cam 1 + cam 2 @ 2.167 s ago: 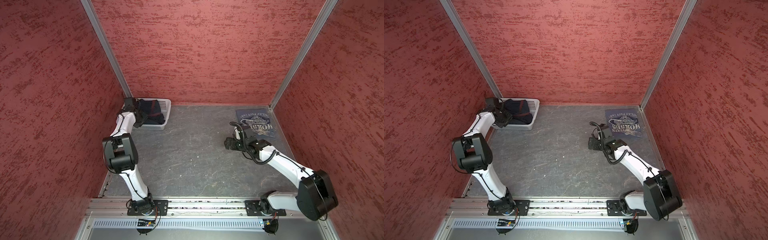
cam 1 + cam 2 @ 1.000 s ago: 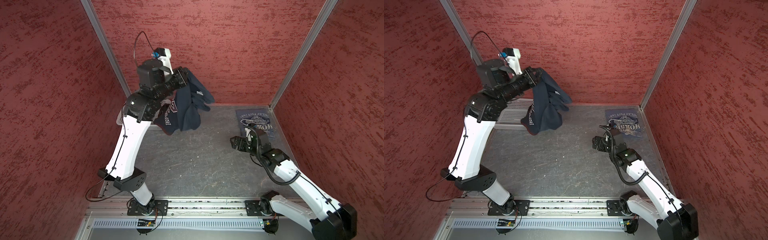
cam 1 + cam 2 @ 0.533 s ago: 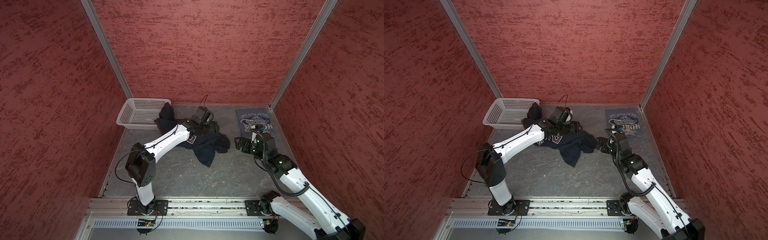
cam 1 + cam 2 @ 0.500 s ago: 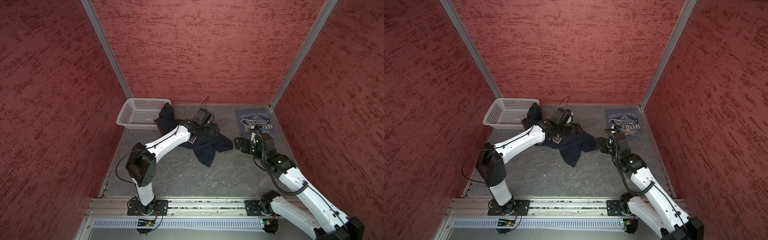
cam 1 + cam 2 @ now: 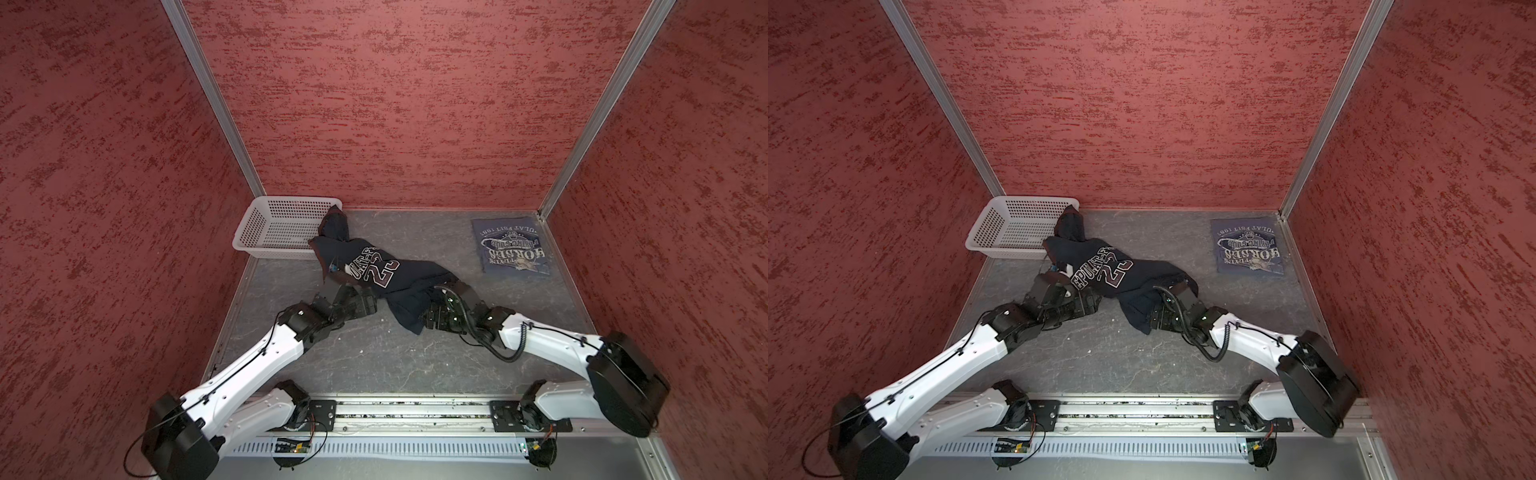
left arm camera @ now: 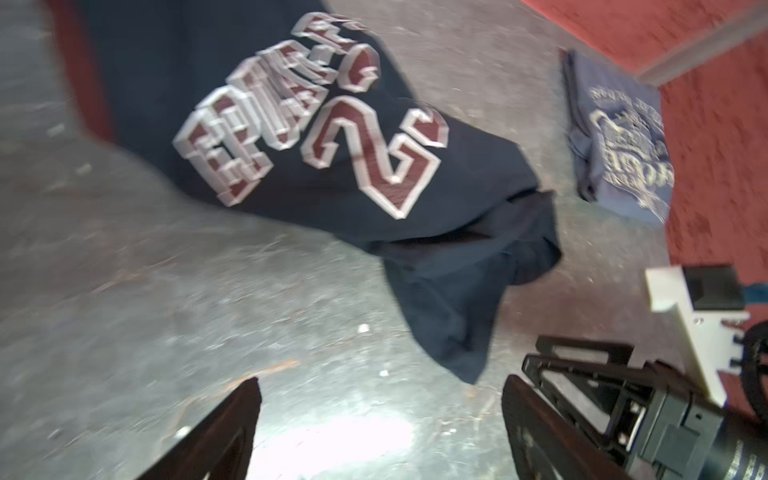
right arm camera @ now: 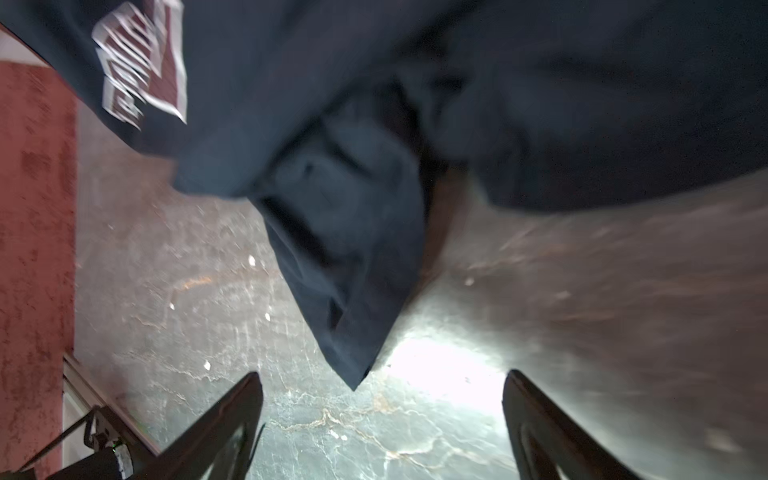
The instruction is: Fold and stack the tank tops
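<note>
Shifted from white perforated plastic basket (image 5: 266, 232) onto grey floor (image 5: 374, 357): crumpled dark navy cloth tank top (image 5: 374, 270) with maroon "23", one end against basket. Both arms stretched low beside it. Left gripper (image 6: 380, 415) and right gripper (image 7: 382, 415) spread, empty. Folded slate-blue tank top (image 5: 513, 247): far right corner.

Basket (image 5: 249, 226) in the far left corner of the desk (image 5: 374, 357), loose tank top (image 5: 374, 270) trailing from its right end to mid-desk, folded tank top (image 5: 513, 249) flat in the far right corner, left claw (image 6: 380, 386) and right claw (image 7: 382, 380) just before the loose one.
</note>
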Controlling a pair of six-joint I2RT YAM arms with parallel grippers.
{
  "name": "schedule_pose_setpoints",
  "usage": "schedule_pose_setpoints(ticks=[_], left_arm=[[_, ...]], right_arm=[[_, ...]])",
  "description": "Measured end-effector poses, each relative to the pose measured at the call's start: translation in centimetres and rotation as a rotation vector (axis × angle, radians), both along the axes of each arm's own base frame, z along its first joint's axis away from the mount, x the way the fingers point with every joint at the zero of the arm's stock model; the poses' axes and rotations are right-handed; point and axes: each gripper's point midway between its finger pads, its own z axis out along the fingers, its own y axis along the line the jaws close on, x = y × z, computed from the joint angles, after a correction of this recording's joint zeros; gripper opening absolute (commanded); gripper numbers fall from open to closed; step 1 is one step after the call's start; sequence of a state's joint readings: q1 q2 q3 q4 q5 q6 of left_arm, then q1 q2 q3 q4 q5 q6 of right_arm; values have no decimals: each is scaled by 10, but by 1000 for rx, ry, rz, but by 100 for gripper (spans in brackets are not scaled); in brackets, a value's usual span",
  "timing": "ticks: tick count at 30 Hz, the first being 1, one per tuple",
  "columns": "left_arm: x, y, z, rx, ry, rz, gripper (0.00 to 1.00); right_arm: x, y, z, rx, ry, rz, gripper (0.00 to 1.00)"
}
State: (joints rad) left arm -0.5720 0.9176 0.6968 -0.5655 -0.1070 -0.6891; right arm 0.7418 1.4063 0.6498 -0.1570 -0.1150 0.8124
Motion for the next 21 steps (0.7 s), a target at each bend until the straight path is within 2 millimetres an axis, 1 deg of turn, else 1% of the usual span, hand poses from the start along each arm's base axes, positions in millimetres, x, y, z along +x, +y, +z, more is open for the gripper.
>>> schedule_pose_setpoints(ticks=[3, 5, 7, 9, 11, 14, 15, 16, 17, 18, 20, 21], left_arm=[[-7, 28, -5, -21, -18, 85, 92], [-9, 45, -5, -42, -37, 142, 92], [-9, 56, -7, -58, -42, 180, 92], [-9, 62, -10, -67, -35, 205, 92], [-9, 66, -15, -72, -18, 222, 92], [-9, 68, -23, -73, 14, 231, 92], [-9, 69, -24, -73, 21, 234, 92], [-8, 69, -25, -73, 28, 237, 92], [-8, 71, -27, -73, 36, 241, 92], [-7, 72, -29, -71, 45, 244, 92], [-6, 72, -35, -69, 68, 243, 92], [-5, 72, -39, -64, 87, 240, 92]], right_arm=[[-9, 10, -17, -8, 50, 5, 83], [-6, 25, -15, 21, 48, 10, 78], [-5, 37, -17, 35, 56, 20, 72], [-3, 50, -18, 46, 63, 29, 60], [-1, 58, -21, 49, 71, 33, 40], [-4, 57, -25, 16, 86, 41, 19], [-5, 54, -23, 1, 85, 40, 14], [-6, 50, -19, -19, 77, 40, 9], [-5, 45, -11, -38, 58, 40, 6], [-5, 40, -1, -50, 35, 35, 5], [-1, 27, 32, -60, -46, 18, 5], [2, 20, 57, -53, -108, 4, 5]])
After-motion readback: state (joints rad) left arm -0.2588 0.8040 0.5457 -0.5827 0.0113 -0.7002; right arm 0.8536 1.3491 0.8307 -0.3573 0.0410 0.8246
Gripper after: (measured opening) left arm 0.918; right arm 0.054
